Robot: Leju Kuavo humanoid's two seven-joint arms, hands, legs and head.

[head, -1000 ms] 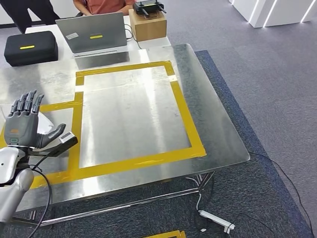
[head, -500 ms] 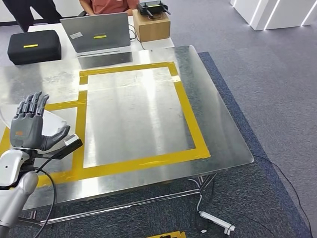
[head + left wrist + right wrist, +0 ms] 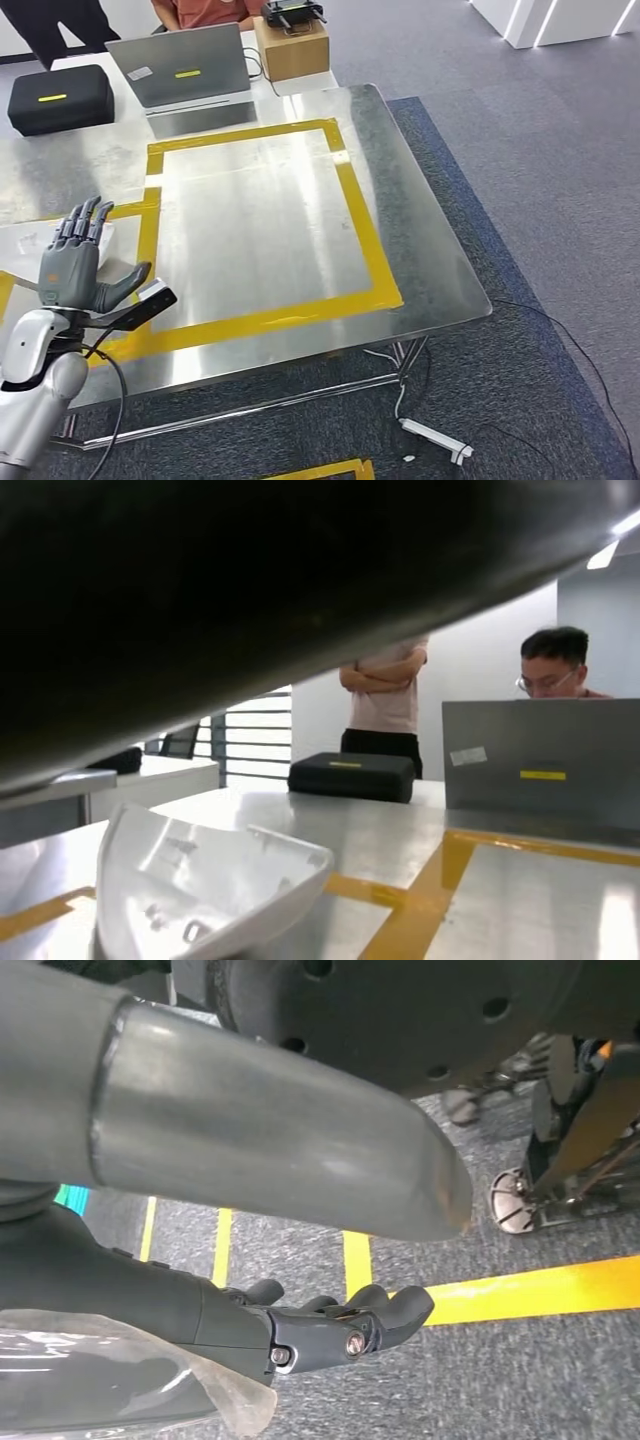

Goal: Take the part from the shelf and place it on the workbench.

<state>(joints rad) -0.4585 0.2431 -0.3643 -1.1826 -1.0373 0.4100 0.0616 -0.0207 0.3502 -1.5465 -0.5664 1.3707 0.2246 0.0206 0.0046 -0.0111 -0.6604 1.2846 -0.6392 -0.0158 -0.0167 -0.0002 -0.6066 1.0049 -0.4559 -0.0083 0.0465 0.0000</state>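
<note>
Left hand (image 3: 75, 270) at lower left of the head view, raised over the near-left part of the bench (image 3: 430, 250), fingers (image 3: 84, 222) straight and apart, thumb out to the side, nothing in it.

White part (image 3: 204, 885) lies on the bench, concave side up, seen close in the left wrist view. In the head view it shows as a pale shape (image 3: 23, 245) just behind and left of the left hand, mostly hidden by it. Hand and part look apart; contact cannot be confirmed.

Bench surface is bare polished metal. Yellow tape square (image 3: 362, 230) outlines a large open area in the middle; a smaller taped box adjoins it at left, and the part sits in or near that box. Near edge of the bench runs from lower left to a rounded corner at right centre; right edge runs up toward the top of the frame.

Far edge: grey laptop (image 3: 181, 65), black case (image 3: 60, 95) at upper left, cardboard box (image 3: 290, 45) with a black device on top. Two people behind, at the top edge.

Grey carpet (image 3: 543, 200) to the right of the bench is open. White power strip (image 3: 438, 440) and cables lie under the near-right corner.

Right hand (image 3: 340, 1325) hangs over the carpet and yellow floor tape, fingers curled loosely with nothing visible in them.
</note>
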